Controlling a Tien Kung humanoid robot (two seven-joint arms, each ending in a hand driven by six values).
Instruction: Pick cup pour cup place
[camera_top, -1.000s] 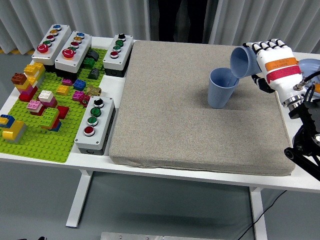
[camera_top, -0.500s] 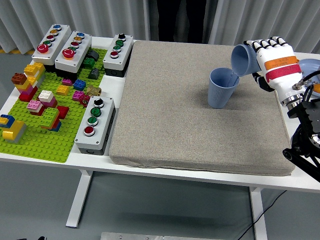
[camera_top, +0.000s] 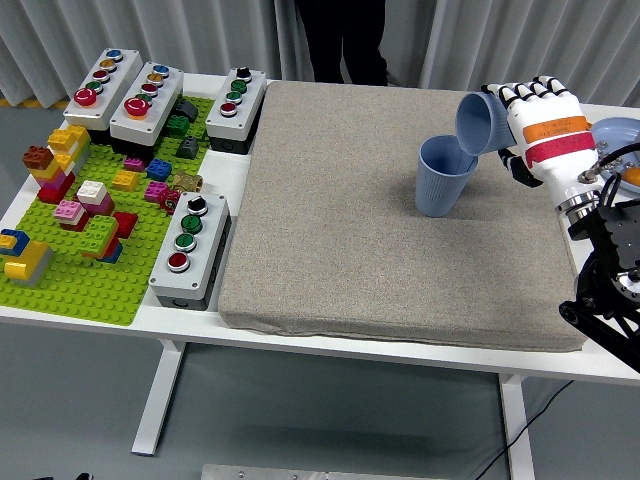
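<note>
White table, most of it covered by a large grey mat that gives the cups a soft, non-slip base. Left of the mat sits a green baseplate crowded with coloured bricks, plus four grey button boxes around it, all well clear of the work. Grey curtains hang behind the far edge; a person in dark clothes stands there, hands not visible.

Right hand, white with black joints, comes in from the right, fingers wrapped around a blue cup. That held cup is tipped hard, mouth down-left, its rim just above and at the edge of the standing blue cup, which sits upright on the mat's right half, so anything inside drops straight in. Looks like the pour step; contents can't be made out. Something blue and roundish shows at the right edge, possibly a plate.

Left arm not in view.
</note>
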